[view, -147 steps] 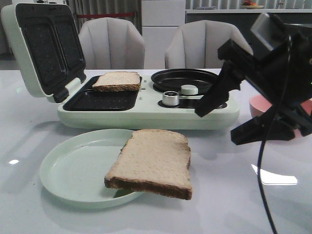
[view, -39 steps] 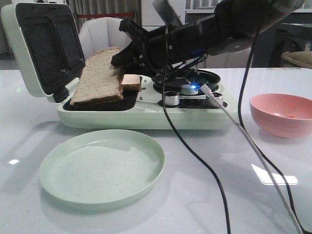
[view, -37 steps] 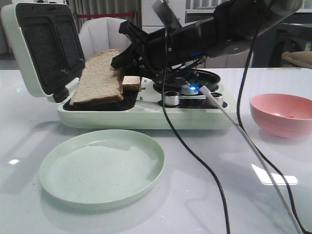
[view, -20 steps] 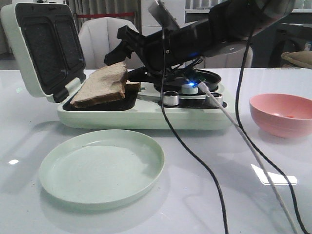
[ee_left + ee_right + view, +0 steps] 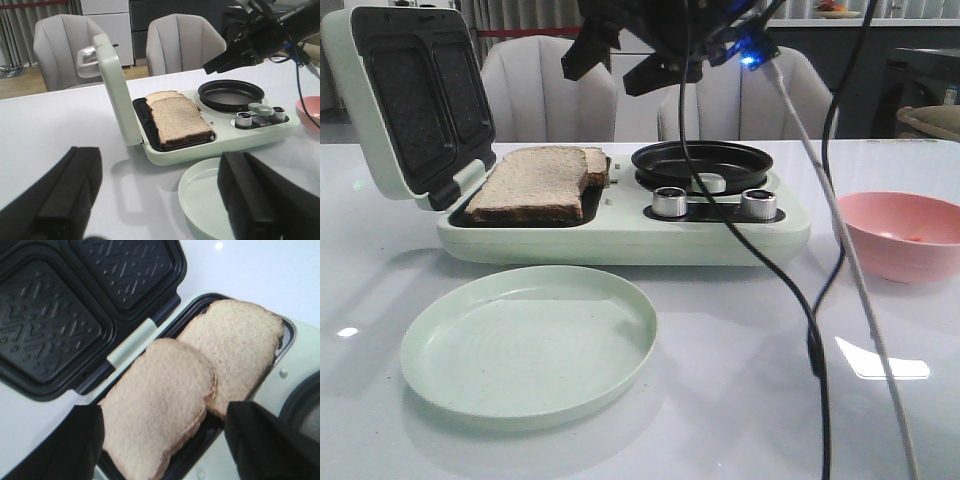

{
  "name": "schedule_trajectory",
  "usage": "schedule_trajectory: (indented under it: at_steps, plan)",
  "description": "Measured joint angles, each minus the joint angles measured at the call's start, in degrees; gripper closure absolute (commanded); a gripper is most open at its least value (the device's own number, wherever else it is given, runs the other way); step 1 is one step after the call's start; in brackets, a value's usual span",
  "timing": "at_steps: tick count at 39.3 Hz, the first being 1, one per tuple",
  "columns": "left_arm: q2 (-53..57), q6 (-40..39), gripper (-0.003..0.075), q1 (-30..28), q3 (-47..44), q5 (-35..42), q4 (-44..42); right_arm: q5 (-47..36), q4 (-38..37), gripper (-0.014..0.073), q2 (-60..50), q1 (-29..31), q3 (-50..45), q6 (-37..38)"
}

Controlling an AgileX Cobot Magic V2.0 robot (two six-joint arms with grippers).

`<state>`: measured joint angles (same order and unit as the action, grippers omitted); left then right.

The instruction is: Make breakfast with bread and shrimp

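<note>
Two slices of bread [image 5: 532, 184] lie in the bottom tray of the open sandwich maker [image 5: 620, 236], the nearer slice partly overlapping the farther one. The right gripper [image 5: 618, 62] hangs above the machine with its jaws spread and holding nothing. The left gripper [image 5: 159, 200] is well above the table, also spread wide and empty, near the green plate [image 5: 528, 342].

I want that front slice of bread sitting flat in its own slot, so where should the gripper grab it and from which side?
Likely best at the front slice by its crust edge that overlaps the rear slice. That edge rides up, leaving room for a finger beneath, while the rest sits down in the sandwich maker's tray. Come from above, as the right gripper hangs open over it; the raised lid blocks the hinge side.
</note>
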<state>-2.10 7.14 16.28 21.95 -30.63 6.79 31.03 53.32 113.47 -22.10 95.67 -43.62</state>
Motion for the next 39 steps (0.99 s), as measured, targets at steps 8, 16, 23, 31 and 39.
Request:
schedule_trajectory:
  at_steps: [8, 16, 23, 31, 39]
  plan:
    - [0.0, 0.0, 0.019, 0.0, 0.0, 0.0, 0.0, 7.91, -25.08, 0.0001, -8.4, 0.0, -0.59, 17.99]
    - [0.0, 0.0, 0.019, 0.0, 0.0, 0.0, 0.0, 6.38, -34.98, 0.0017, -20.36, 0.0, -7.7, 24.79]
    - [0.0, 0.0, 0.019, 0.0, 0.0, 0.0, 0.0, 2.59, -36.02, 0.0017, -30.88, 0.0, -18.23, 25.59]
    - [0.0, 0.0, 0.019, 0.0, 0.0, 0.0, 0.0, 0.83, -38.57, 0.0017, -40.87, 0.0, -29.34, 26.57]
    - [0.0, 0.0, 0.019, 0.0, 0.0, 1.18, 0.0, 1.07, -47.11, 0.0017, -49.91, 1.55, -37.12, 35.45]
